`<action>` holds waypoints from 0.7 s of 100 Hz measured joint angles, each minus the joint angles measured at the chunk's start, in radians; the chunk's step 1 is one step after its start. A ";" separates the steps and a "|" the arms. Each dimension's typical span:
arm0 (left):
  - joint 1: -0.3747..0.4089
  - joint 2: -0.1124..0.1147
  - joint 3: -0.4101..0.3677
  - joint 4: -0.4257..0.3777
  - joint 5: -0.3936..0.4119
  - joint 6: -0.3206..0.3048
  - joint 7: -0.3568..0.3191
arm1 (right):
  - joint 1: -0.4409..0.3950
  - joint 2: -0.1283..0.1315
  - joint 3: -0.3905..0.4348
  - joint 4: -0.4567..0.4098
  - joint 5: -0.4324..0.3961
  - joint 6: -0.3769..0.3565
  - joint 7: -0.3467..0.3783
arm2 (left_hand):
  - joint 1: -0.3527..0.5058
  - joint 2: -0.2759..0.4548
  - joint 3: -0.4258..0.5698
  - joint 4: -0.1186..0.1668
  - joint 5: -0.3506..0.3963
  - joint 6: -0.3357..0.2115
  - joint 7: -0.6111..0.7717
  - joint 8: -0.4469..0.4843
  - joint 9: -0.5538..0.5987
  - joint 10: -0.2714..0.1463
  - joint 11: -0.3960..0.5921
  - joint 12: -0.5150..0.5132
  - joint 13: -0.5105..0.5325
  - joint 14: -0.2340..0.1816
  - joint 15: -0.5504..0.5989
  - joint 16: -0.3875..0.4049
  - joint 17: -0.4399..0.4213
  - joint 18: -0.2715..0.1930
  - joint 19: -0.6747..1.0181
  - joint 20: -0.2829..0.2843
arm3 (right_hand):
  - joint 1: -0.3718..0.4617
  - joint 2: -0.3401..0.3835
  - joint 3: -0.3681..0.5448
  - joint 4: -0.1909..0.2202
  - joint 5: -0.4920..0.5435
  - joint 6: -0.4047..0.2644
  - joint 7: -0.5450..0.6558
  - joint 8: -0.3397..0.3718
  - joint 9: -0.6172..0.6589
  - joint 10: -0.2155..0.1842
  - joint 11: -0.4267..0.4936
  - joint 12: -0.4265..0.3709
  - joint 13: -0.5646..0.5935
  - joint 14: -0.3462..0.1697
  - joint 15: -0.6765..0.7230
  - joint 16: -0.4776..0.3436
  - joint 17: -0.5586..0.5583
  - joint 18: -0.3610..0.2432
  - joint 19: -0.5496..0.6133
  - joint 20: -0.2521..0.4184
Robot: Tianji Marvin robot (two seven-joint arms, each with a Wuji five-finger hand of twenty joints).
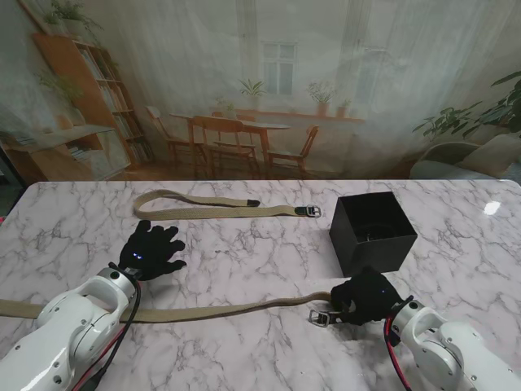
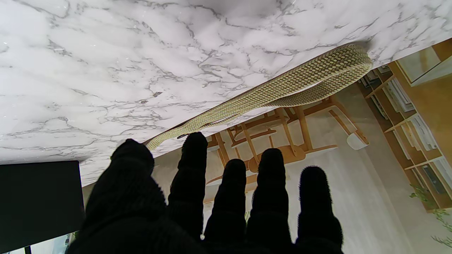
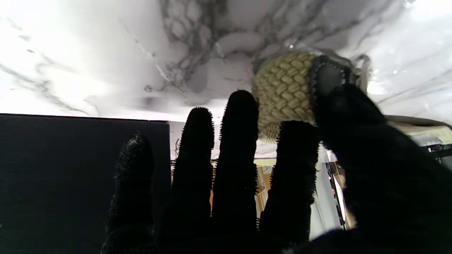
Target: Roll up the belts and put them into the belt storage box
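Belts lie in two places on the marble bench. The near belt stretches across the side nearer to me, running from the left edge, under the left arm, to its metal buckle at the right. The right robot hand rests on that buckle end, just nearer to me than the black storage box. In the right wrist view its thumb and index finger pinch the woven strap where the dark leather tab begins, while the other three fingers stand straight and spread apart by the box wall.

The far belt lies folded into a long flat loop farther from me, its buckle pointing toward the box and just short of it. The left robot hand hovers flat over bare marble between the two belts, fingers spread and holding nothing. The left wrist view shows its fingertips fanned out toward the looped end of the far belt, not touching it.

The box stands upright with its top open, to the right of centre.
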 measured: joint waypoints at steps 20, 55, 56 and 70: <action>-0.003 0.000 0.003 0.004 -0.002 0.000 0.003 | 0.013 -0.005 -0.017 0.026 -0.002 -0.010 -0.055 | 0.000 0.000 0.000 0.000 0.000 0.000 0.000 0.001 0.000 0.000 0.000 0.000 0.000 0.000 0.000 0.000 0.000 0.000 0.000 0.000 | 0.023 0.000 0.049 -0.001 -0.100 0.048 -0.041 -0.056 0.134 0.003 0.130 0.051 0.121 -0.028 0.079 0.066 0.068 -0.014 0.056 0.000; -0.006 0.000 0.006 0.008 -0.005 0.000 0.007 | 0.029 -0.007 -0.042 0.054 0.001 -0.011 -0.091 | 0.000 0.000 0.000 0.000 0.000 0.000 0.000 0.001 0.000 0.000 0.000 0.000 0.000 0.000 0.000 0.000 0.000 0.000 0.000 0.000 | 0.031 0.035 0.125 0.122 -0.530 0.071 -0.403 -0.142 0.187 0.042 0.237 0.096 0.216 0.007 0.132 0.125 0.118 0.001 0.082 0.000; -0.006 0.000 0.006 0.008 -0.005 0.000 0.007 | 0.029 -0.008 -0.042 0.054 0.002 -0.011 -0.091 | 0.000 0.000 0.000 0.000 0.000 0.000 0.000 0.001 0.000 0.000 0.000 0.000 0.000 0.000 0.000 0.000 0.000 0.000 0.000 0.000 | 0.035 0.037 0.125 0.122 -0.530 0.063 -0.403 -0.142 0.187 0.049 0.238 0.097 0.216 0.010 0.132 0.126 0.118 0.001 0.082 0.000; -0.007 0.000 0.006 0.010 -0.005 0.000 0.010 | 0.030 -0.011 -0.043 0.054 0.028 -0.012 -0.071 | 0.000 0.000 0.000 0.000 0.000 0.000 0.000 0.001 0.000 0.000 0.000 0.000 0.000 0.000 0.000 0.000 0.000 0.000 0.000 0.000 | 0.062 0.111 0.124 0.122 -0.406 -0.040 -0.368 -0.152 0.187 0.068 0.272 0.112 0.216 0.028 0.133 0.129 0.102 0.026 0.080 0.000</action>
